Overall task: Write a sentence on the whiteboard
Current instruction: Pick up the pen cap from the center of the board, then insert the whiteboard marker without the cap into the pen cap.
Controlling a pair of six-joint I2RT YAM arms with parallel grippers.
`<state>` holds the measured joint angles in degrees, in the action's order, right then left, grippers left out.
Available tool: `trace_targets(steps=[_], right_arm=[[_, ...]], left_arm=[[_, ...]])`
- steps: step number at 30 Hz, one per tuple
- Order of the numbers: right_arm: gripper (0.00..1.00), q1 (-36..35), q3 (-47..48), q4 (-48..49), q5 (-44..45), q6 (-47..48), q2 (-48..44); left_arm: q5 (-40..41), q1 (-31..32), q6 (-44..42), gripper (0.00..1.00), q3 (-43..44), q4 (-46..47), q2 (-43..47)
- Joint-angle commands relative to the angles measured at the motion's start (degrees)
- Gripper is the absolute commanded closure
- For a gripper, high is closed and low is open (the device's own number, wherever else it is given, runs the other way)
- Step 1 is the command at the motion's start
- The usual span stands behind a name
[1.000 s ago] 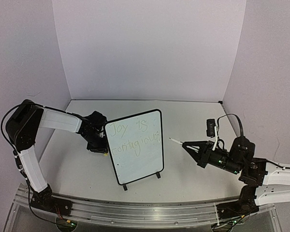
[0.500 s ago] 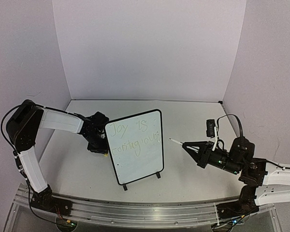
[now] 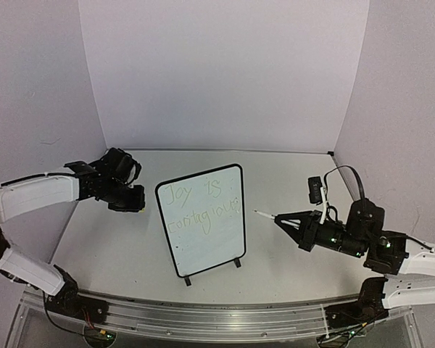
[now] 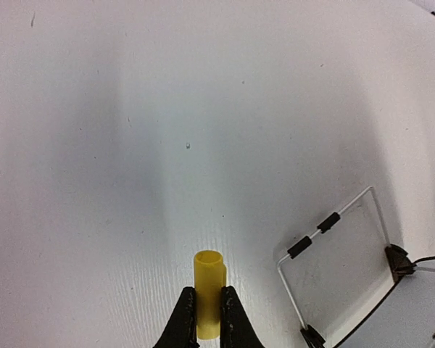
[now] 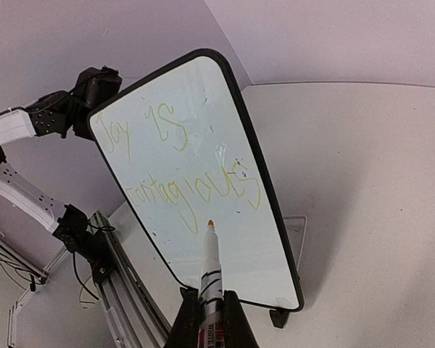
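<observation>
1. The whiteboard (image 3: 212,246) stands upright mid-table, and the sentence (image 3: 203,205), "Joy is contagious", looks finished.
2. The right gripper (image 3: 281,220) clamps the marker (image 5: 210,264), its tip clear of the board.
3. The left gripper (image 4: 206,308) pinches the yellow cap (image 4: 209,279), well apart from the board. Recapping seems next, which calls for careful alignment.

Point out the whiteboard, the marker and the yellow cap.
whiteboard (image 3: 210,250): top external view, blank lower part of its face.
marker (image 5: 211,255): right wrist view, white barrel below the tip.
yellow cap (image 4: 209,286): left wrist view, middle of its side.
</observation>
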<state>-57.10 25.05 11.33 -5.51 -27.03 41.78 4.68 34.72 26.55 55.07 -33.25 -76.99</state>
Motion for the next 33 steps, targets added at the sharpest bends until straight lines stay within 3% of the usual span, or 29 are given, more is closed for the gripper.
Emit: trace_targets(steps=[1, 10, 17, 22, 27, 33], right_arm=[[1.00, 0.2, 7.6, -8.3, -6.7, 0.9, 0.5], [1.00, 0.3, 16.6, -15.7, -17.0, -0.2, 4.1], [1.00, 0.3, 18.0, -15.5, -18.0, -1.2, 4.9], [1.00, 0.3, 20.1, -15.5, -21.4, -2.2, 7.1], [1.00, 0.3, 22.3, -15.8, -27.0, -3.6, 9.7], [1.00, 0.3, 24.7, -17.2, -32.3, -5.2, 11.7]], left_arm=[[-0.5, 0.2, -5.4, 1.00, 2.9, -4.5, 9.9], [-16.1, 0.2, -18.4, 1.00, 13.2, -11.4, 21.4], [-35.0, 0.2, -23.9, 1.00, 26.1, -15.2, 17.2], [-45.4, 1.3, -26.0, 1.00, 28.1, -15.4, 15.1], [-43.3, 9.7, -26.5, 1.00, 26.6, -16.8, 13.6], [-31.9, 26.9, -26.5, 1.00, 24.9, -17.7, 8.6]])
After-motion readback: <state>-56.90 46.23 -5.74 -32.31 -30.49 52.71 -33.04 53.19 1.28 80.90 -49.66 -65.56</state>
